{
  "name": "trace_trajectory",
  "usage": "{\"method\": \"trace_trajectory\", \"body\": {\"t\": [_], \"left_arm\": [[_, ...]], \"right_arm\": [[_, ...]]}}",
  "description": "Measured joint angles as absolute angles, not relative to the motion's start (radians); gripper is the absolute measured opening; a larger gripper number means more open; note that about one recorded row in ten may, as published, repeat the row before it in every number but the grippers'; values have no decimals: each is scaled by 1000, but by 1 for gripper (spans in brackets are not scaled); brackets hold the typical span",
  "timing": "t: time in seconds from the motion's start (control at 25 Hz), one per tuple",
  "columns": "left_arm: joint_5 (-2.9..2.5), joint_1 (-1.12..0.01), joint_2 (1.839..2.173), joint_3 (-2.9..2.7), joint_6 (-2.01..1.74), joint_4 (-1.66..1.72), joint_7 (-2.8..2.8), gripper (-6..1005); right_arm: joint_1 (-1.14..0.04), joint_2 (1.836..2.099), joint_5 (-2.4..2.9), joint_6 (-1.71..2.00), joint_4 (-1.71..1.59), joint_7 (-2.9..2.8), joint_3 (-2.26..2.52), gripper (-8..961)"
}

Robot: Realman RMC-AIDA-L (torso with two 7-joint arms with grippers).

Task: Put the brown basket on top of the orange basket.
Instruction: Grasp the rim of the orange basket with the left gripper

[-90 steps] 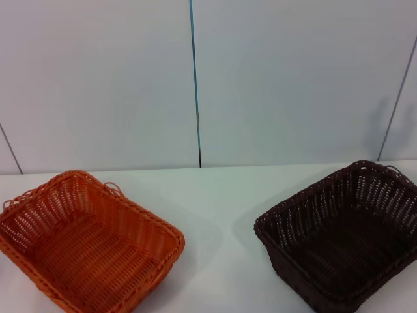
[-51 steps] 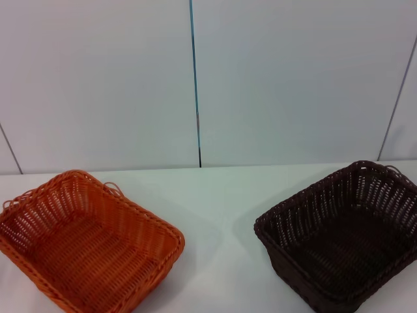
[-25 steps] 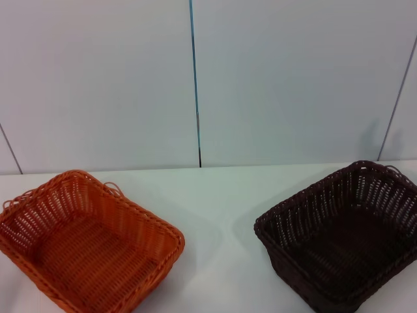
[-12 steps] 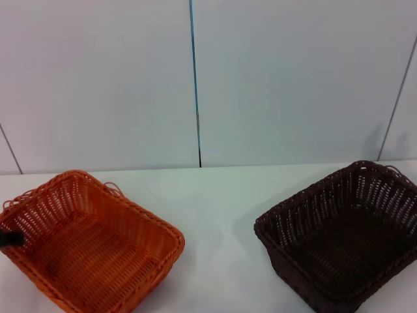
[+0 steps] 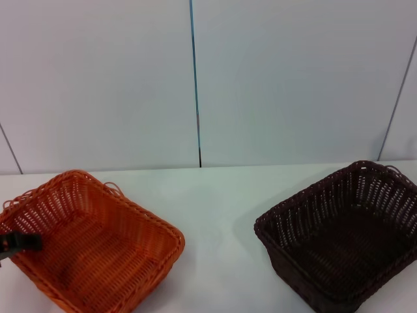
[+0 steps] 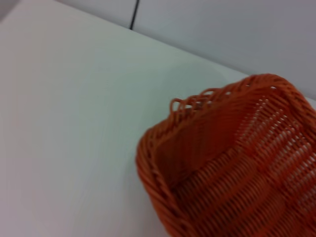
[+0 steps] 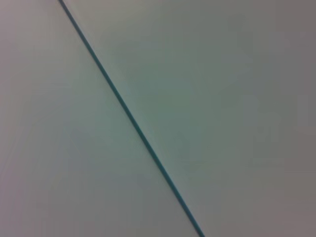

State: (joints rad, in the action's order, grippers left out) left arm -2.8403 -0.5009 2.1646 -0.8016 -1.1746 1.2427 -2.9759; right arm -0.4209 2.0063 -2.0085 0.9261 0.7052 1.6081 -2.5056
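The orange basket (image 5: 88, 241) sits on the white table at the near left, open side up and with nothing inside. The brown basket (image 5: 342, 235) rests on the table at the near right, apart from the orange one. My left gripper (image 5: 18, 243) shows only as a dark tip at the left edge of the head view, over the orange basket's left rim. The left wrist view looks down on one corner of the orange basket (image 6: 232, 163) and its loop handle (image 6: 190, 103). My right gripper is out of view; its wrist view shows only wall.
The white table (image 5: 215, 195) runs between the two baskets. A pale panelled wall with a dark vertical seam (image 5: 195, 85) stands behind the table.
The dark tip of my left gripper has come in from the left edge and moved further right over the orange basket's rim. Both baskets stay where they were.
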Motion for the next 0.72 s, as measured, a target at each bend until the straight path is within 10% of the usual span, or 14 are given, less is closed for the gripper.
{"method": "trace_trajectory", "body": {"t": [0.72], "left_arm": [[-2848, -540, 2164, -768, -1086, 1075, -2979, 873]], "right_arm": [[-425, 2010, -2009, 900, 699, 1656, -2507, 797]]}}
